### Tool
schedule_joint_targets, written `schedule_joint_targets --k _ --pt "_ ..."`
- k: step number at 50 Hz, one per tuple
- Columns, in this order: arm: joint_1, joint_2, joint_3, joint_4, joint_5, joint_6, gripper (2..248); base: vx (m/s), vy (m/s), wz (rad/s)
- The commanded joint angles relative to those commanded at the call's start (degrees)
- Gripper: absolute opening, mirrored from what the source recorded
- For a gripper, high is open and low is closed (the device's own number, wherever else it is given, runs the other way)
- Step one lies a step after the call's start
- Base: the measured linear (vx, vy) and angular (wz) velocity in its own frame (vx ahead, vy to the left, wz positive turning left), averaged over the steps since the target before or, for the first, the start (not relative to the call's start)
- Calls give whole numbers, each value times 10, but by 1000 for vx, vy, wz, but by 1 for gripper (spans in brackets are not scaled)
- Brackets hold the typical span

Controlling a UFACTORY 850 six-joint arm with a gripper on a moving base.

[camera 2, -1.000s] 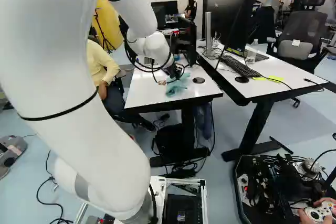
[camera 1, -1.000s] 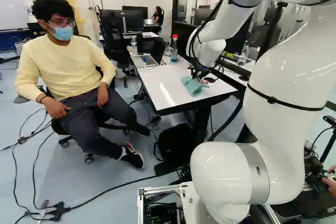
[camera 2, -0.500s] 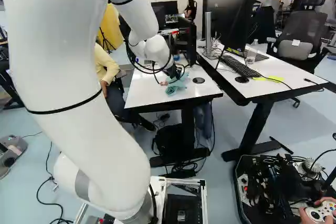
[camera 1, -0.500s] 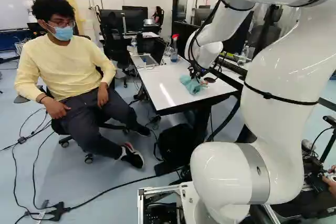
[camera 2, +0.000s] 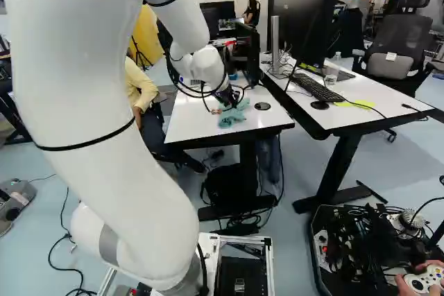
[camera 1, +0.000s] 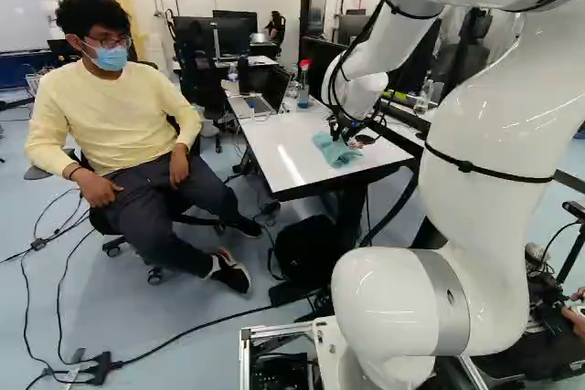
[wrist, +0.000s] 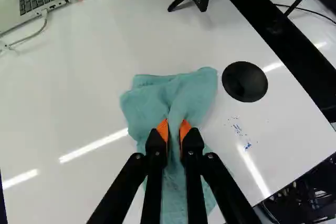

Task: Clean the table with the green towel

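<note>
Gripper [wrist: 174, 129], nearly closed, towel [wrist: 149, 103] fold pinched between; blue marks [wrist: 248, 145] just beside towel, on the hole [wrist: 244, 81] side.

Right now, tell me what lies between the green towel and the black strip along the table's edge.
A black round disc and some small blue marks on the white tabletop, as the wrist view shows.
</note>
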Motion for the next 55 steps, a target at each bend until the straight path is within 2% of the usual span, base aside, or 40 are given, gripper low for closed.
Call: schedule_joint_targets --k 15,34,55 --pt "0 0 0 0 -28 0 45 0 0 0" --pt "-1 -1 -1 0 -32 0 45 0 0 0" --pt "-33 -33 -38 0 -32 0 45 0 0 0"
